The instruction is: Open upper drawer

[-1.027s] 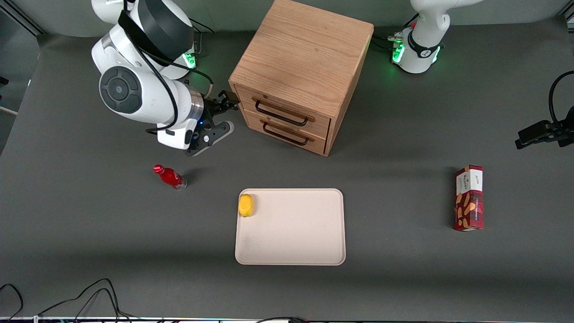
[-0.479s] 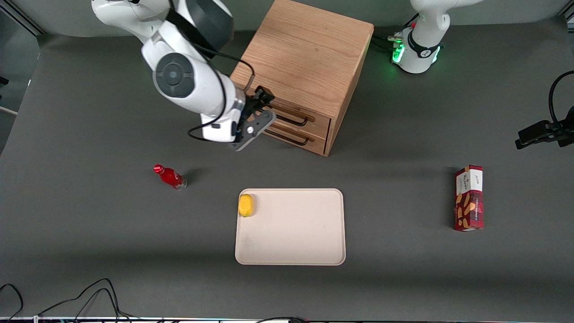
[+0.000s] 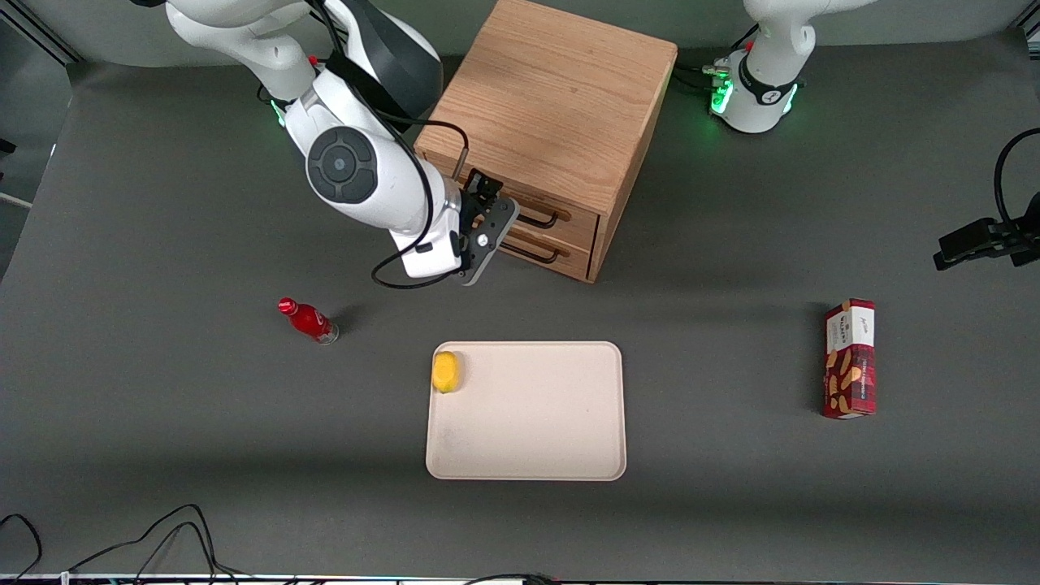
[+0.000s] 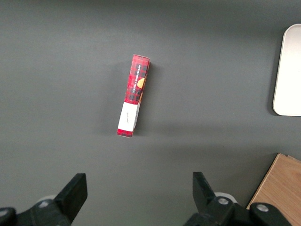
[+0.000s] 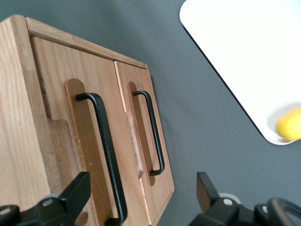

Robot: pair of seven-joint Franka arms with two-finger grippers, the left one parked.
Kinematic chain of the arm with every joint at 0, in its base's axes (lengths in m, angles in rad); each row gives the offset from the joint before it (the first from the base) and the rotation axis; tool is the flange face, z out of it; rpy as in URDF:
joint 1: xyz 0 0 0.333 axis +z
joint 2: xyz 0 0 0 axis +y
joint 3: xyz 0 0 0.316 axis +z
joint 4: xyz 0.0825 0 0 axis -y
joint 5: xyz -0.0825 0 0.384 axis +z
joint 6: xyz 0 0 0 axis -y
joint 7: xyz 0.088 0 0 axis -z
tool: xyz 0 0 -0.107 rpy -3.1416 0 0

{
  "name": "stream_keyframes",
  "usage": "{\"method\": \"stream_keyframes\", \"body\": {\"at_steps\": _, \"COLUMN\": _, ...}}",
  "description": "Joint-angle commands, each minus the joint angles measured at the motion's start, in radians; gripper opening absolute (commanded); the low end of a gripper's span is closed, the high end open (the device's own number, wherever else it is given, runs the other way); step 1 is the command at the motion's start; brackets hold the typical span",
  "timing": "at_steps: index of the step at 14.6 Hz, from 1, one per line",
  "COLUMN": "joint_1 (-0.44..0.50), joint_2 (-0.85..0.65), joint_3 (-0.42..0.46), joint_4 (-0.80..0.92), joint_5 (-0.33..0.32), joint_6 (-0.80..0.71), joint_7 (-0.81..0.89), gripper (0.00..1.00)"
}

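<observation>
Red bottle (image 3: 309, 320) lies tipped on the dark table (image 3: 162, 422), toward the working arm's end, well apart from everything else.

Gripper (image 3: 486, 213) sits in front of the cabinet (image 3: 552, 106), higher than the drawer fronts. Its fingers (image 5: 70, 197) are spread wide and hold nothing; in the right wrist view only their tips show, the rest cut off by the frame edge. One tip shows beside the black handle (image 5: 104, 155) of the upper drawer (image 3: 561, 213); contact cannot be confirmed.

Upper drawer is shut, flush with the cabinet face. In the front view the wrist and gripper body hide much of both drawer fronts; only the ends of the two handles nearest the parked arm's end are visible. Bottom drawer (image 5: 138, 136) is also shut, with its own black handle (image 5: 153, 136) in full sight in the wrist view.

Cream tray (image 3: 536, 422) lies nearer the front camera than the cabinet. A yellow fruit (image 3: 445, 371) rests in one corner; its kind is not certain.

Red snack box (image 3: 850, 358) lies flat toward the parked arm's end. Print on it is unreadable.
</observation>
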Motion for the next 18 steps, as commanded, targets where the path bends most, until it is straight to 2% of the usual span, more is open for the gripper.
{"method": "stream_keyframes", "body": {"at_steps": 1, "joint_1": 0.004, "joint_2": 0.029, "joint_3": 0.001, "joint_4": 0.035, "joint_5": -0.017, "joint_6": -0.004, "joint_7": -0.044, "gripper": 1.00}}
{"method": "stream_keyframes", "body": {"at_steps": 16, "joint_1": 0.025, "joint_2": 0.036, "joint_3": 0.015, "joint_4": -0.067, "joint_5": -0.018, "joint_6": 0.061, "joint_7": -0.062, "gripper": 1.00}}
{"method": "stream_keyframes", "body": {"at_steps": 18, "joint_1": 0.022, "joint_2": 0.033, "joint_3": 0.038, "joint_4": -0.090, "joint_5": -0.018, "joint_6": 0.081, "joint_7": -0.062, "gripper": 1.00}}
